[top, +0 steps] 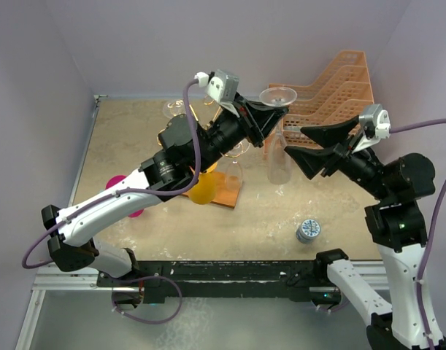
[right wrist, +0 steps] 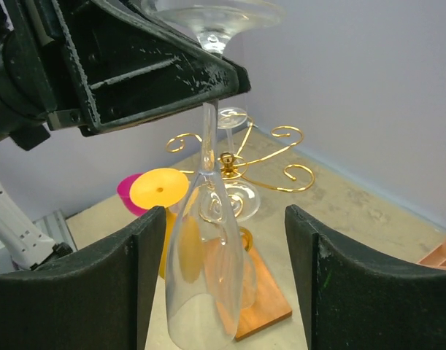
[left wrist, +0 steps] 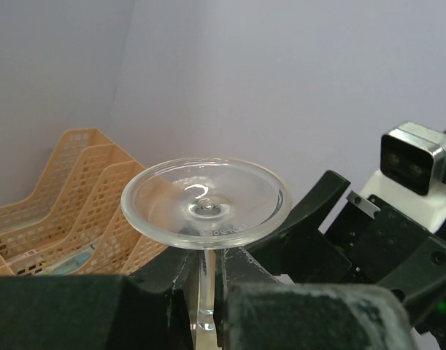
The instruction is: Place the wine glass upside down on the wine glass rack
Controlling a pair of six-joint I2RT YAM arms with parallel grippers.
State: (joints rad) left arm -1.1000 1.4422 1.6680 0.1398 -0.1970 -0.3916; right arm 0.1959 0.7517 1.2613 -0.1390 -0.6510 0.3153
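Transfer step, glass aloft. Wine glass rack stood left of centre on the counter, partly hidden. Left claw was clamped on the stem of the wine glass, which hung upside down, foot uppermost, just right of the rack. Right claw gaped wide beside the bowl, gripping nothing. Next move likely called for closing the right claw on the glass and then opening the left to hand it over.

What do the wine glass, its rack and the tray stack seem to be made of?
Wine glass: clear glass or plastic, glossy; see-through.
Wine glass rack: shiny gold metal wire, thin curled arms, on a brown, seemingly wooden base.
Tray stack: matte peach plastic, probably; moulded lattice.
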